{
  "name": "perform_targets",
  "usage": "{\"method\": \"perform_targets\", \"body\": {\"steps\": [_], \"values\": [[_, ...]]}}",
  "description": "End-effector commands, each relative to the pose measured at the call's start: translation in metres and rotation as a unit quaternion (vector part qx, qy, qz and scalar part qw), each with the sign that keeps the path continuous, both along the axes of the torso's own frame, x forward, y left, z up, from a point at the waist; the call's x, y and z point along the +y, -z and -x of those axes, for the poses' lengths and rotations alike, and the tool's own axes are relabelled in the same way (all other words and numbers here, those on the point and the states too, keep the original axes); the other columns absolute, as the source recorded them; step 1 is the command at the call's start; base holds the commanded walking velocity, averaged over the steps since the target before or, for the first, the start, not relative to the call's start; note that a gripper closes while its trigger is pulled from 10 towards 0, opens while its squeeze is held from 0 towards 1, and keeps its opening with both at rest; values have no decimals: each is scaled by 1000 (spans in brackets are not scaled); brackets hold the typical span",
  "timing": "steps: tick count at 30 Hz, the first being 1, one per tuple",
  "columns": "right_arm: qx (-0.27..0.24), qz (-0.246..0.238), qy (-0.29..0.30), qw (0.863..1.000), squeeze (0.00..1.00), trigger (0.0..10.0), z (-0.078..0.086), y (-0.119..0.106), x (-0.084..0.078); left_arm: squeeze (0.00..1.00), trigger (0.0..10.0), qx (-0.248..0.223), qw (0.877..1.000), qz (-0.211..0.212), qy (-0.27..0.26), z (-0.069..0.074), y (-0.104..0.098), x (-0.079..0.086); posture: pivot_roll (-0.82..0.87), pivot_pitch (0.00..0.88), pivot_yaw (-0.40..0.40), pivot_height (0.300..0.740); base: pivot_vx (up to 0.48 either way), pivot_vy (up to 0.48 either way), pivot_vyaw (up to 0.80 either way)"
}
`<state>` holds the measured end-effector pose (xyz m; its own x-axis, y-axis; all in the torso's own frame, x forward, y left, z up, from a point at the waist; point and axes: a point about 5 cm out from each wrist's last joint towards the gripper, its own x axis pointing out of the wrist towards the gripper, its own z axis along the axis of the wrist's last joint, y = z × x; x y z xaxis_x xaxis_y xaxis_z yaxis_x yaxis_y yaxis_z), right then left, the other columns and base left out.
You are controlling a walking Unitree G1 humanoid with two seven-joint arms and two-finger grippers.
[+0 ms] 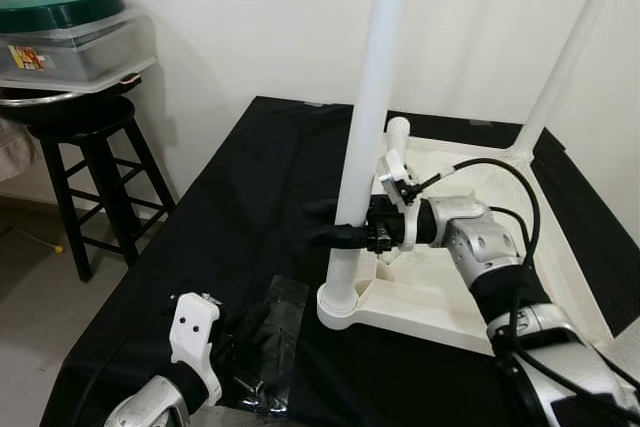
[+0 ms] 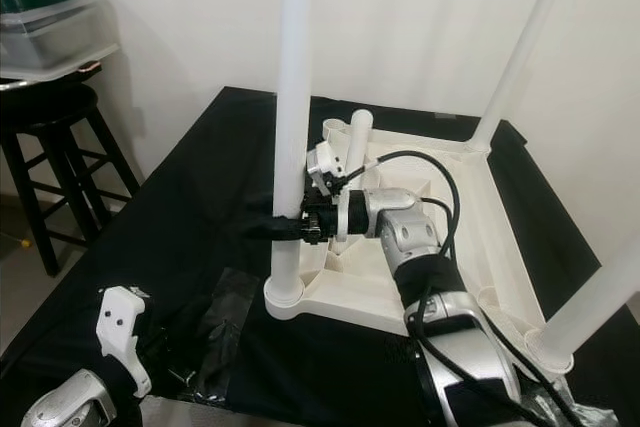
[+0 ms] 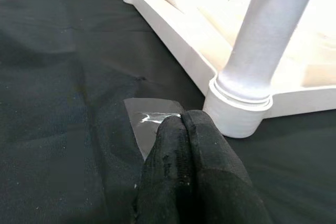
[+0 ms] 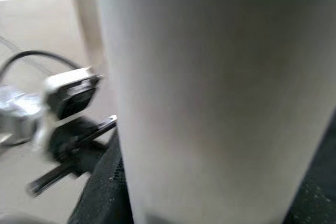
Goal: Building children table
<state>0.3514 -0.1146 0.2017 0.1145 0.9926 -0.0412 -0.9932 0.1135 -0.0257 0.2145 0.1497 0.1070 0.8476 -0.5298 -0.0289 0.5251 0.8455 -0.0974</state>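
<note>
Right gripper (image 1: pixel 335 232) is clamped on the tall white plastic table leg (image 1: pixel 366 117), axis vertical, seated in the near-left corner socket of the upturned white tabletop (image 1: pixel 440 292) on the black cloth (image 1: pixel 230 207); left gripper (image 3: pixel 184 129) pinched shut, empty, near-left.

Right wrist view: table leg (image 4: pixel 210 93) blurred; far leg (image 1: pixel 570 57) cropped.
</note>
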Motion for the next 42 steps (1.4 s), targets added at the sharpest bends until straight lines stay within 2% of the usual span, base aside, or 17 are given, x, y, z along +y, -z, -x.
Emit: {"method": "perform_targets", "body": {"steps": [1, 2, 3, 4, 5, 7, 8, 9, 18, 19, 20, 21, 22, 30, 31, 32, 42], "values": [[18, 44, 69, 996, 0, 0, 2, 24, 2, 0, 10000, 2, 1000, -2, 3, 3, 1, -2, 88, 0, -80, 740, 0, 0, 0], [18, 44, 69, 996, 0, 0, 2, 24, 2, 0, 10000, 2, 1000, -2, 3, 3, 1, -2, 88, 0, -80, 740, 0, 0, 0], [47, 14, 294, 955, 0, 0, -3, 46, 14, 0, 10000, 2, 1000, -1, 2, 4, 0, -1, 84, 0, -93, 740, 0, 0, 0], [47, 14, 294, 955, 0, 0, -3, 46, 14, 0, 10000, 2, 1000, -1, 2, 4, 0, -1, 84, 0, -93, 740, 0, 0, 0], [107, 24, 390, 914, 0, 0, 31, 85, 31, 0, 10000, 1, 1000, -1, 2, 4, -2, 1, 78, 6, -73, 740, 0, 0, 0], [107, 24, 390, 914, 0, 0, 31, 85, 31, 0, 10000, 1, 1000, -1, 2, 4, -2, 1, 78, 6, -73, 740, 0, 0, 0], [111, 25, 452, 885, 0, 0, 45, 89, 32, 0, 10000, 1, 1000, -3, 3, 4, -2, 2, 29, 0, -41, 740, 0, 0, 0], [116, 25, 477, 871, 0, 0, 50, 87, 27, 0, 10000, 1, 1000, -1, 3, 3, -3, 3, 23, 0, -35, 740, 0, 0, 0], [103, 55, 449, 886, 0, 0, 51, 87, 26, 0, 10000, -3, 1000, 1, -4, 0, -3, 1, 54, 0, -66, 740, 0, 0, 0], [101, 60, 450, 885, 0, 8314, 50, 87, 28, 0, 10000, -4, 1000, 4, -9, 0, -3, 2, 57, 0, -69, 740, 0, 0, 0], [101, 60, 450, 885, 0, 8314, 50, 87, 28, 0, 10000, -4, 1000, 4, -9, 0, -3, 2, 57, 0, -69, 740, 0, 0, 0], [99, 57, 443, 889, 0, 10000, 48, 84, 29, 0, 10000, -3, 1000, 5, -9, 1, -3, 2, 56, 0, -68, 740, 0, 0, 0], [105, 45, 431, 895, 1000, 10000, 48, 81, 32, 0, 10000, -3, 1000, 5, -7, 1, -3, 2, 51, 0, -61, 740, 0, 0, 0], [73, -43, 298, 951, 1000, 10000, 42, 38, 38, 0, 10000, -1, 1000, 6, -3, 0, -3, 0, 58, 0, -64, 740, 0, 0, 0], [39, -33, 194, 980, 796, 10000, 43, 24, 31, 0, 10000, -1, 1000, 5, -3, -1, -3, 0, 66, 0, -68, 740, 0, 0, 0], [29, -16, 155, 987, 0, 10000, 43, 22, 27, 0, 10000, -1, 1000, 5, -3, -1, -3, -1, 68, 0, -68, 740, 0, 0, 0], [11, 31, 61, 998, 0, 10000, 24, 15, 12, 0, 10000, 1, 1000, 4, -2, -3, -1, -1, 80, 0, -67, 740, 0, 0, 0]]}}
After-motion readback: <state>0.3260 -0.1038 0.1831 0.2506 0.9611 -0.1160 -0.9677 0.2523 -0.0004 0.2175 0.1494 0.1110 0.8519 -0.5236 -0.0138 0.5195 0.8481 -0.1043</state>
